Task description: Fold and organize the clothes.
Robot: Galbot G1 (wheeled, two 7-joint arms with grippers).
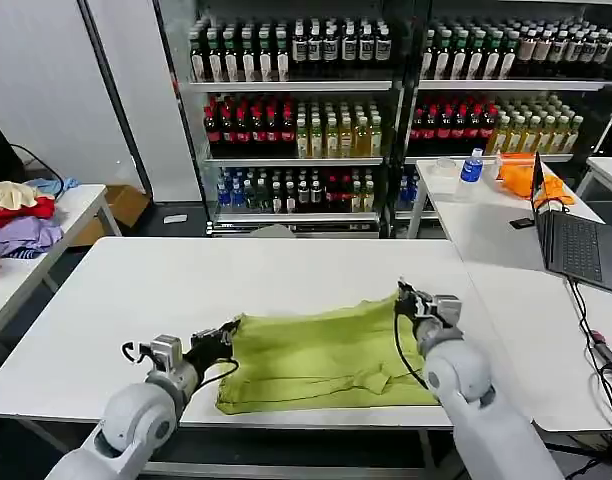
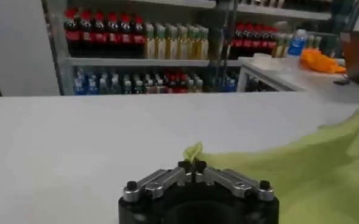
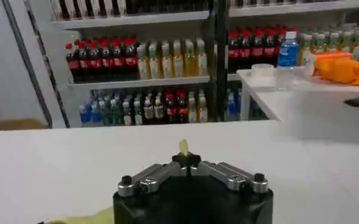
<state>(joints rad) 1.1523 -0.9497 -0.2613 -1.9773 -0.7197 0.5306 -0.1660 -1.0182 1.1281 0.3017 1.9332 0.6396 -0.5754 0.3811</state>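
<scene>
both pincers, left pincer (image 1: 229,330) and right pincer (image 1: 402,293), pinch the lime t-shirt's (image 1: 321,360) far corners on the white table (image 1: 136,290).

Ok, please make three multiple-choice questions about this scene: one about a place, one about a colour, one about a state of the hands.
1. Where does the T-shirt lie?
A. on the white table in front of the robot
B. on the shelf with the bottles
C. on the laptop

2. What colour is the T-shirt?
A. red
B. yellow-green
C. lilac

3. How does the left hand stand?
A. wide open above the table
B. shut on a bottle
C. shut on an edge of the T-shirt

Answers:
1 A: the head view shows it spread on the white table.
2 B: it is lime in the head view.
3 C: in the left wrist view the fingertips pinch a bit of cloth; the right hand pinches cloth as well.
</scene>
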